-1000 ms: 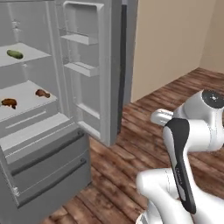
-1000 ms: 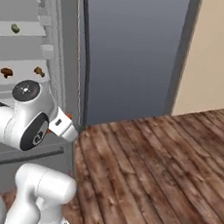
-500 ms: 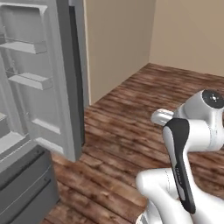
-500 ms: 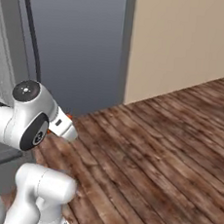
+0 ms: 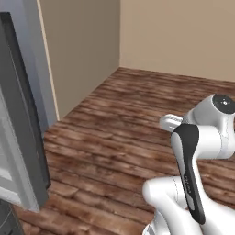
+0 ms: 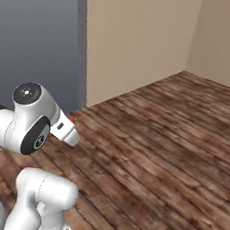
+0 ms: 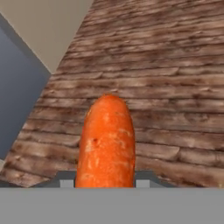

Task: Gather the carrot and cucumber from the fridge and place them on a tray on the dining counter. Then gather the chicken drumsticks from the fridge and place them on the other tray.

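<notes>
An orange carrot (image 7: 107, 144) sticks out lengthwise from my gripper (image 7: 105, 183), which is shut on its near end; the grey finger tips (image 7: 65, 181) just show on either side of it. In the right base view a small orange bit of the carrot (image 6: 71, 120) peeks out beside the white hand, held above the wooden floor. The fridge's dark door edge (image 5: 23, 119) stands at the left of the left base view. A grey-blue panel in the wall is at the upper left of the right base view. The cucumber, the drumsticks and the trays are out of view.
Brown wooden floor (image 5: 119, 119) stretches ahead to beige walls (image 6: 140, 34) that meet in a corner. My own white arm (image 5: 193, 165) is folded close over the base.
The whole picture has swung: the base has turned away from the fridge, whose open shelves have slid out at the left. The arm keeps its pose and the carrot stays gripped.
</notes>
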Tool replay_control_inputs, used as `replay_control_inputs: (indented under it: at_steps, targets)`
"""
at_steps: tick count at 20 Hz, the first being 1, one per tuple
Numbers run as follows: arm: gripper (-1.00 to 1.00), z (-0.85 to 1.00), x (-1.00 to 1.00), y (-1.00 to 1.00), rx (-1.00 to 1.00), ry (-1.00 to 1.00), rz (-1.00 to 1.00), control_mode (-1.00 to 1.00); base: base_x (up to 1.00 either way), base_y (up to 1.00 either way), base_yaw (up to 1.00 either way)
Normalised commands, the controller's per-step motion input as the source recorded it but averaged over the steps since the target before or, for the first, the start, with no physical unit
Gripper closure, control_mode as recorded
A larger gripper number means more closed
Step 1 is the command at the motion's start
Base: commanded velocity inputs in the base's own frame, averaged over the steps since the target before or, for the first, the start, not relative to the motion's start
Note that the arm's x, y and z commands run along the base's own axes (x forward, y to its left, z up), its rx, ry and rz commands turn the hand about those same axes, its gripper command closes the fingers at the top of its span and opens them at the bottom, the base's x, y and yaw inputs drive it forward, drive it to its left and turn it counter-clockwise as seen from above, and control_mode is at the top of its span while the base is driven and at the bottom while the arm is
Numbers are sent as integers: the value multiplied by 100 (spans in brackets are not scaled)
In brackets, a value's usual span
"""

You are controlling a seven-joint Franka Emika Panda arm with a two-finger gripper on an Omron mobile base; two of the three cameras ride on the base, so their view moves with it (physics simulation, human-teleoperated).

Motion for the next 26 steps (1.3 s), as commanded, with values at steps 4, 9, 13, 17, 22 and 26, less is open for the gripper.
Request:
replay_control_inputs:
  at_steps: [4,9,13,17,22,26]
  targets:
    - [100,0,0,0,0,0,0,100,55,-47,-34]
    - [100,0,0,0,0,0,0,100,71,-33,-30]
    - [100,0,0,0,0,0,0,100,85,-22,-25]
    - [100,0,0,0,0,0,0,100,96,-12,-24]
    - [100,0,0,0,0,0,0,100,97,-8,-26]
    - [100,0,0,0,0,0,0,100,100,0,-28]
